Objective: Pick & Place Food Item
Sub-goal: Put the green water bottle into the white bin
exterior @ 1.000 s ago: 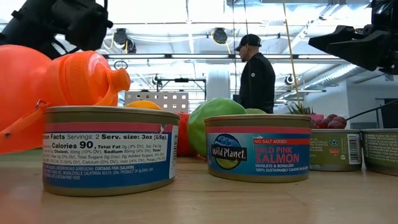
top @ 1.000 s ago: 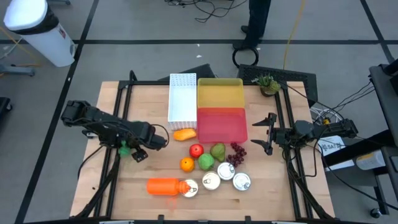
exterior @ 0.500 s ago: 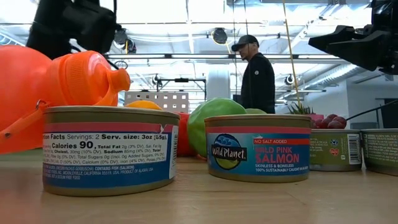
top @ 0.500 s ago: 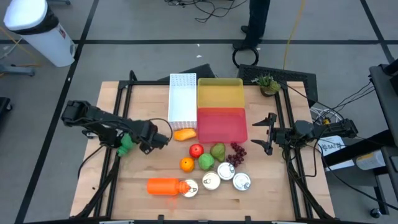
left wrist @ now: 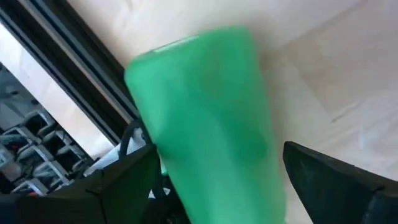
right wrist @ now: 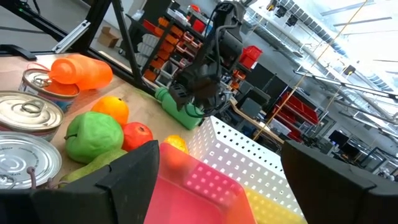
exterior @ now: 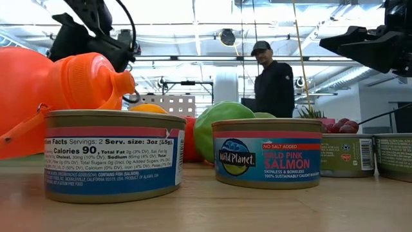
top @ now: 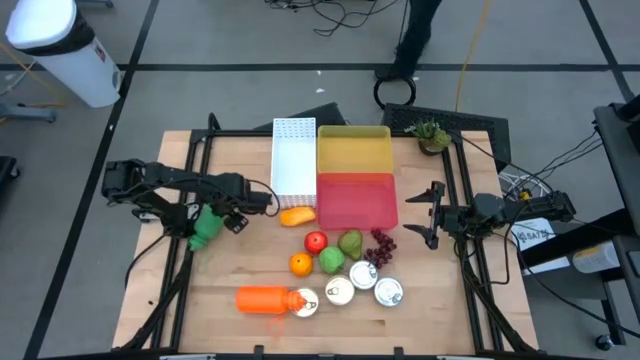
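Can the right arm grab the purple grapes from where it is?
Probably yes. The right gripper hangs open just beside the grapes, with bare table between them and nothing blocking.

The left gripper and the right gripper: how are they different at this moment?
The left gripper is closed on a green item near the table's left side; the right gripper holds nothing and is open. The left one is beside the white perforated box; the right one is by the red bin. Both are dark and two-fingered.
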{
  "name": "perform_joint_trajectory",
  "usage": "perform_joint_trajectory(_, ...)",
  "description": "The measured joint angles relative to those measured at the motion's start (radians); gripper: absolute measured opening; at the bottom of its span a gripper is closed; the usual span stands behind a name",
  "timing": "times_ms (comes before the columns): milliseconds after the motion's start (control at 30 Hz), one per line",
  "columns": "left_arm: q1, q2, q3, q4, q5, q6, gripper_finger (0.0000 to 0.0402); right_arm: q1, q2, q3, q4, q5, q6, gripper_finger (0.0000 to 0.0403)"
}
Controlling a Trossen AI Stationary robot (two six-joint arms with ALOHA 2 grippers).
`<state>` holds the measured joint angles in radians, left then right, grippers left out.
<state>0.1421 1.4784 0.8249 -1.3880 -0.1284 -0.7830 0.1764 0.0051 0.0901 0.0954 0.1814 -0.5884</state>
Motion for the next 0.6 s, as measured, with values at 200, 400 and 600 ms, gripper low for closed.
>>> perform_joint_trajectory(200,-0.003,0.011,0.001,0.003,0.046,0.057,0.0349,0.0,0.0,0.0,-0.001,0.0,0.0,0.0315)
perform_joint_trajectory(400,-0.042,0.01,0.007,0.047,0.105,0.153,0.0349,0.0,0.0,0.0,-0.001,0.0,0.0,0.0315)
perform_joint_trajectory(600,-0.108,0.006,0.008,0.205,0.269,0.338,0.0349,0.0,0.0,0.0,-0.001,0.0,0.0,0.0315)
